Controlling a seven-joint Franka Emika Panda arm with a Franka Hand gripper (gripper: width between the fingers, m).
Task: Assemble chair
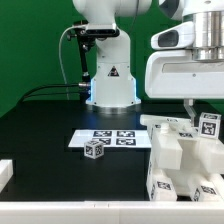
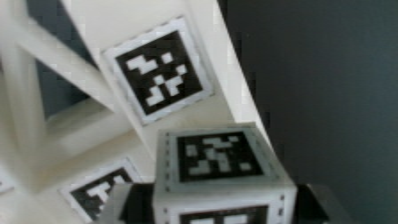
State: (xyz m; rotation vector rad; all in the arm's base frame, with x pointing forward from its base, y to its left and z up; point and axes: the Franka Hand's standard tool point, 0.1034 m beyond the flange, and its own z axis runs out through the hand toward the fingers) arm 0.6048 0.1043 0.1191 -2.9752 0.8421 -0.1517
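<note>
The chair is mostly put together from white tagged parts. A chunky cluster of slabs and bars (image 1: 178,160) sits at the exterior view's right. My gripper (image 1: 207,121) hangs right over it, shut on a small white block (image 1: 209,126) with square tags. In the wrist view that block (image 2: 217,160) fills the space between the dark fingers (image 2: 141,203), and both of them press against its sides. My gripper (image 2: 221,206) shows only at its tips there. Behind the block stands a slanted white frame piece (image 2: 160,70) with a large tag. A small tagged cube (image 1: 94,150) rests apart on the black table.
The marker board (image 1: 105,138) lies flat in the middle of the black table, in front of the arm's base (image 1: 110,85). A white piece (image 1: 5,172) pokes in at the exterior view's left edge. A green backdrop stands behind.
</note>
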